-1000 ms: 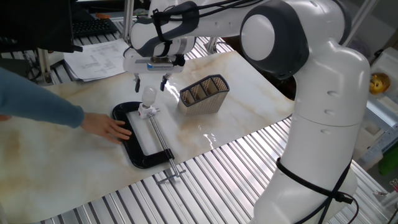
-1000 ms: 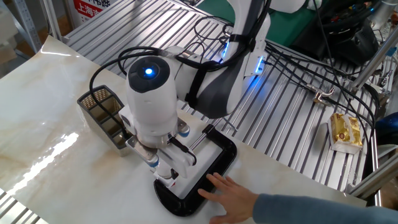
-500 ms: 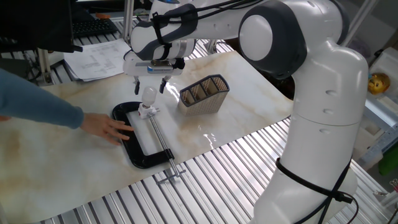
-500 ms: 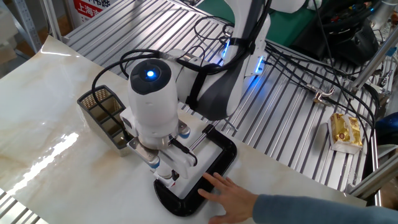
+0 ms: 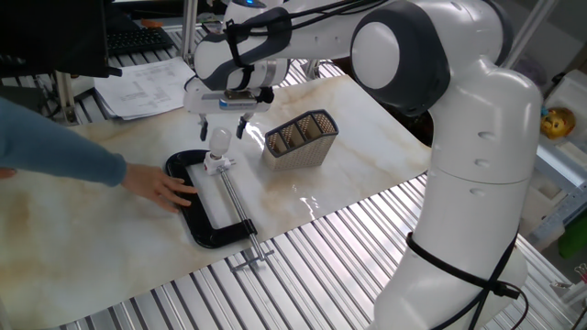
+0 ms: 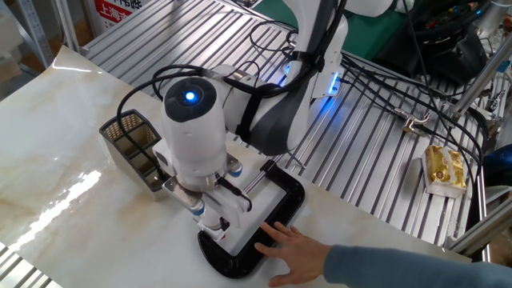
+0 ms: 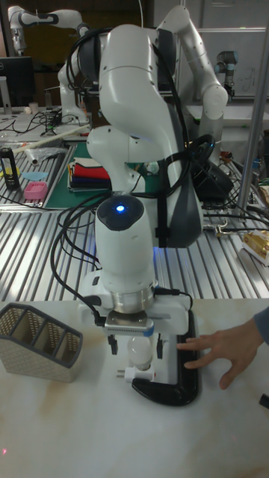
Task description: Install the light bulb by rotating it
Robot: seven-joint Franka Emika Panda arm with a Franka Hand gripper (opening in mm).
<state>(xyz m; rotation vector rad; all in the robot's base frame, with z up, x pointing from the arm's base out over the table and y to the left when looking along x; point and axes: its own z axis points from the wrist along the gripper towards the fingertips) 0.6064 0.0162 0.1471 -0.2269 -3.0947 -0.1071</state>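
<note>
Bulb (image 7: 137, 348) sits between the gripper's (image 7: 135, 346) spread fingers.

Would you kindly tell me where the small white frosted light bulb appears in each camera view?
One fixed view: small white frosted light bulb left of centre, under the gripper.
Other fixed view: hidden behind the wrist.
Tall fixed view: bulb at lower centre.
Shared landmark: grey mesh basket.
</note>
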